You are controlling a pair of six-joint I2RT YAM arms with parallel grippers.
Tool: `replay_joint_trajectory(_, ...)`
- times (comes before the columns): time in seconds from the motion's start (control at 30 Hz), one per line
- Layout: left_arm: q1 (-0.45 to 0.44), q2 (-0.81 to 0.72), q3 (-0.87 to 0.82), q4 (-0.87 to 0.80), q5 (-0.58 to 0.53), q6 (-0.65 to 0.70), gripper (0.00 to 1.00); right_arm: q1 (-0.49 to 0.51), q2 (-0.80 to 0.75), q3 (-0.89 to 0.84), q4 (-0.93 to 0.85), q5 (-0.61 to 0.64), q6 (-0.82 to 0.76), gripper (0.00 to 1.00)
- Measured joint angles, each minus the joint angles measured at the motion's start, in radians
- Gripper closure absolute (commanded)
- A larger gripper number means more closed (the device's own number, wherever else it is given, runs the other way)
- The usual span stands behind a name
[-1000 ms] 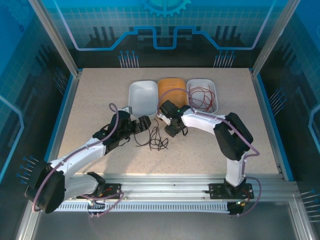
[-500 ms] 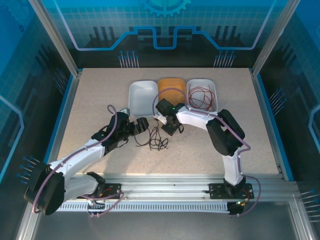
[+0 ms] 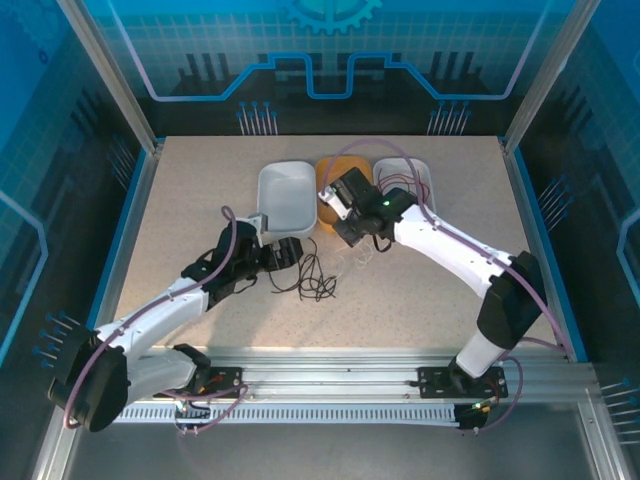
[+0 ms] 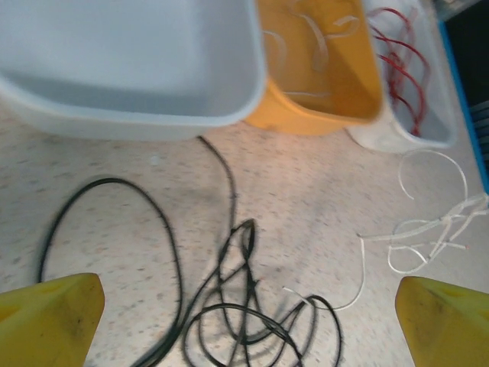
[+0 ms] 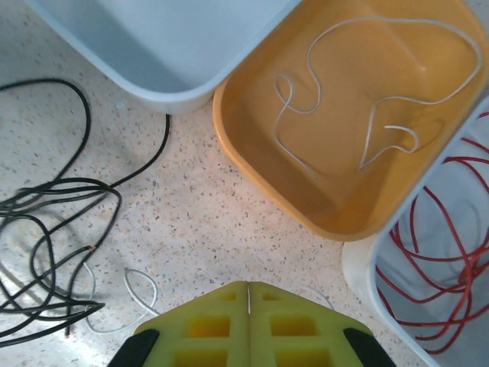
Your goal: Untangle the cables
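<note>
A tangle of black cables (image 3: 310, 280) lies on the table in front of the bins, also seen as black loops (image 4: 237, 306) and as a black heap (image 5: 46, 229). My left gripper (image 3: 290, 250) hovers over it, its yellow fingertips (image 4: 53, 313) wide apart and open. My right gripper (image 3: 345, 232) is shut (image 5: 248, 290) on a pale whitish cable (image 3: 356, 262). That cable's loops (image 4: 428, 229) trail onto the table. Another whitish cable (image 5: 359, 99) lies in the orange bin (image 5: 252, 153). Red cables (image 5: 443, 252) lie in the right white bin (image 3: 428, 178).
Three bins stand in a row at the back middle: an empty white bin (image 3: 285, 195), the orange bin (image 3: 330, 168) and the right white bin. Blue rails (image 3: 135, 220) border the table's sides.
My right arm has stretched out and its gripper has risen, pulling the whitish cable away from the black tangle. The left gripper has barely moved.
</note>
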Motion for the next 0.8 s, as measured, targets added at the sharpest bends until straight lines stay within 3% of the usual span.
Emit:
replay_joint_trajectory(0.2, -0.043, 0.060, 0.069, 0.065, 0.160, 0.146, 0.17, 0.000, -0.040, 0.048, -0.056, -0.035, 0.043, 1.00)
replay_joint_trajectory(0.33, -0.086, 0.142, 0.131, 0.092, 0.233, 0.270, 0.18, 0.001, -0.054, 0.083, -0.078, -0.064, 0.063, 1.00)
replay_joint_trajectory(0.53, -0.093, 0.253, 0.182, 0.107, 0.281, 0.372, 0.32, 0.001, -0.070, 0.098, -0.097, -0.095, 0.081, 1.00)
replay_joint_trajectory(0.73, -0.106, 0.322, 0.210, 0.143, 0.322, 0.412, 0.35, 0.002, -0.070, 0.105, -0.116, -0.123, 0.089, 1.00)
replay_joint_trajectory(0.8, -0.111, 0.338, 0.211, 0.159, 0.332, 0.413, 0.44, 0.002, -0.070, 0.115, -0.119, -0.135, 0.092, 1.00)
